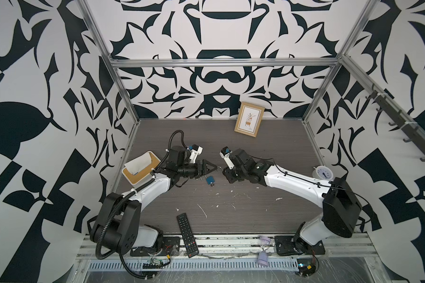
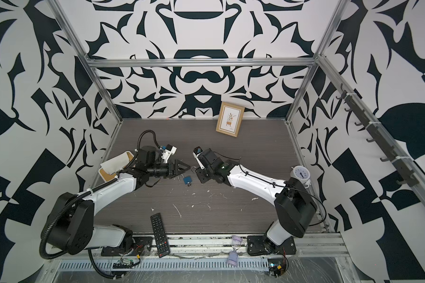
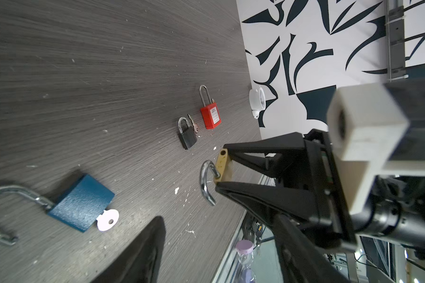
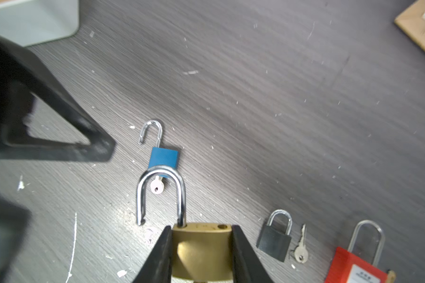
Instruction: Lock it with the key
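Nearest edge is a slotted metal rail (image 1: 206, 265) with both arm bases bolted to it. A black remote (image 1: 186, 235) lies half on it, half on the table, and a lilac hourglass (image 1: 264, 250) is tipped over further right.

The table (image 1: 268, 208) is dark grey wood-grain, pretty scuffed, with white flecks all over the middle. Dead centre lies the blue padlock (image 1: 209, 180), flat with its shackle popped open. Its key (image 3: 108, 219) is stuck in the bottom end, pointing toward the near edge.

Just behind it the left gripper (image 1: 211, 170) is spread wide with nothing in it. Facing it from the right, the right gripper (image 4: 201, 227) is clamped on the body of a brass padlock (image 4: 201, 247), shackle also swung open.

Further right, under that arm, sit a black padlock (image 4: 275, 242), a loose key (image 4: 301, 252) and a red padlock (image 4: 353, 267), both locks closed.

A white box (image 1: 142, 161) sits at the left edge and a white clock (image 1: 323, 172) at the right. At the far end a wooden picture frame (image 1: 249, 119) leans on the wall (image 1: 219, 93).

The walls are a bold black-and-white pattern with aluminium framing (image 1: 221, 63), plus a hook rack (image 1: 390, 115) on the right side.
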Action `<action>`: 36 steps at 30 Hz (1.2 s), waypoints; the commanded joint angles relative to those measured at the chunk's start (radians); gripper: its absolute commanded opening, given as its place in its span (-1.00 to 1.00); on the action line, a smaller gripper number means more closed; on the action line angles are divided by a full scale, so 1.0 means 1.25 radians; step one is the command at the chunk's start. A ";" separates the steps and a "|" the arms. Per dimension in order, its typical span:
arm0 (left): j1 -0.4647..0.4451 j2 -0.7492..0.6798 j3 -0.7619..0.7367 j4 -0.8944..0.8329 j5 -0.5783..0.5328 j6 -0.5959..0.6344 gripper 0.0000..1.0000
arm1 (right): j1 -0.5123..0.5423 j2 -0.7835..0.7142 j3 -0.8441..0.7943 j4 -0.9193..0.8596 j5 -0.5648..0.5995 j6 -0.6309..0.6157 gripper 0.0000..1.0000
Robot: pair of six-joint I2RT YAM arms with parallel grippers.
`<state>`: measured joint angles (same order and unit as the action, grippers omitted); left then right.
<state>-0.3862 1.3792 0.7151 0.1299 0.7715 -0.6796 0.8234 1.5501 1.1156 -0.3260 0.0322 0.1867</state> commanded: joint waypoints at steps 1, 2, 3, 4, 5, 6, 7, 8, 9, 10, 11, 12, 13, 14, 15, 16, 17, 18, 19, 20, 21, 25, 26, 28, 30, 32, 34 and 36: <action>-0.010 -0.006 0.012 -0.003 0.023 0.009 0.38 | 0.000 -0.035 0.044 -0.022 -0.031 -0.045 -1.00; -0.013 -0.004 0.014 -0.002 0.024 0.009 0.38 | 0.000 -0.037 0.046 -0.023 -0.038 -0.046 -1.00; -0.018 -0.001 0.019 0.001 0.026 0.008 0.35 | 0.000 -0.039 0.050 -0.029 -0.042 -0.048 -1.00; -0.024 0.003 0.022 0.003 0.027 0.007 0.29 | 0.000 -0.040 0.052 -0.032 -0.045 -0.049 -1.00; -0.027 0.007 0.025 0.005 0.030 0.007 0.26 | 0.000 -0.040 0.053 -0.035 -0.048 -0.051 -1.00; -0.031 0.011 0.030 0.009 0.032 0.005 0.22 | 0.000 -0.041 0.055 -0.038 -0.052 -0.052 -1.00; -0.033 0.014 0.033 0.011 0.032 0.004 0.18 | 0.000 -0.042 0.054 -0.038 -0.055 -0.053 -1.00; -0.033 0.017 0.035 0.012 0.031 0.002 0.16 | 0.000 -0.044 0.052 -0.036 -0.063 -0.053 -1.00; -0.033 0.020 0.037 0.015 0.028 -0.001 0.11 | 0.000 -0.044 0.052 -0.036 -0.068 -0.052 -1.00; -0.033 0.023 0.038 0.023 0.029 -0.005 0.08 | 0.000 -0.044 0.052 -0.036 -0.070 -0.050 -1.00; -0.033 0.027 0.038 0.033 0.034 -0.012 0.05 | 0.001 -0.046 0.052 -0.036 -0.071 -0.049 -1.00; -0.034 0.033 0.039 0.045 0.041 -0.020 -0.03 | 0.001 -0.046 0.051 -0.036 -0.070 -0.049 -1.00; -0.035 0.039 0.044 0.047 0.047 -0.023 -0.10 | 0.001 -0.048 0.050 -0.036 -0.073 -0.049 -1.00; -0.035 0.044 0.046 0.046 0.050 -0.023 -0.17 | 0.001 -0.049 0.050 -0.036 -0.075 -0.049 -1.00; -0.035 0.050 0.049 0.048 0.054 -0.023 -0.22 | 0.001 -0.051 0.050 -0.036 -0.073 -0.049 -1.00; -0.036 0.057 0.052 0.048 0.061 -0.023 -0.25 | 0.001 -0.052 0.048 -0.036 -0.071 -0.050 -1.00; -0.036 0.063 0.055 0.048 0.067 -0.023 -0.29 | 0.001 -0.053 0.049 -0.036 -0.069 -0.050 -1.00; -0.037 0.067 0.057 0.047 0.071 -0.023 -0.30 | 0.001 -0.053 0.049 -0.036 -0.070 -0.051 -1.00; -0.038 0.072 0.059 0.044 0.073 -0.022 -0.30 | 0.001 -0.055 0.049 -0.037 -0.070 -0.053 -1.00; -0.038 0.077 0.059 0.044 0.078 -0.021 -0.31 | 0.001 -0.054 0.050 -0.037 -0.068 -0.054 -1.00; -0.038 0.082 0.060 0.044 0.080 -0.021 -0.33 | 0.001 -0.053 0.050 -0.037 -0.071 -0.054 -1.00; -0.038 0.095 0.062 0.044 0.087 -0.022 -0.47 | 0.001 -0.053 0.052 -0.038 -0.071 -0.056 -1.00; -0.040 0.097 0.064 0.045 0.088 -0.022 -0.48 | 0.001 -0.052 0.052 -0.038 -0.072 -0.058 -1.00; -0.041 0.099 0.067 0.045 0.090 -0.022 -0.62 | 0.001 -0.051 0.057 -0.042 -0.072 -0.060 -1.00; -0.041 0.103 0.069 0.045 0.092 -0.023 -0.73 | 0.001 -0.049 0.056 -0.043 -0.073 -0.061 -1.00; -0.041 0.104 0.071 0.046 0.095 -0.024 -0.89 | 0.001 -0.050 0.057 -0.042 -0.074 -0.061 -1.00; -0.042 0.103 0.071 0.055 0.100 -0.032 -1.00 | 0.002 -0.049 0.054 -0.038 -0.072 -0.061 -1.00; -0.043 0.105 0.070 0.061 0.101 -0.041 -1.00 | 0.001 -0.048 0.050 -0.023 -0.074 -0.054 -1.00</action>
<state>-0.4335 1.4979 0.7803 0.1818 0.8776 -0.7223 0.8238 1.5242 1.1446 -0.3904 -0.0486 0.1238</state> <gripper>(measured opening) 0.079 0.364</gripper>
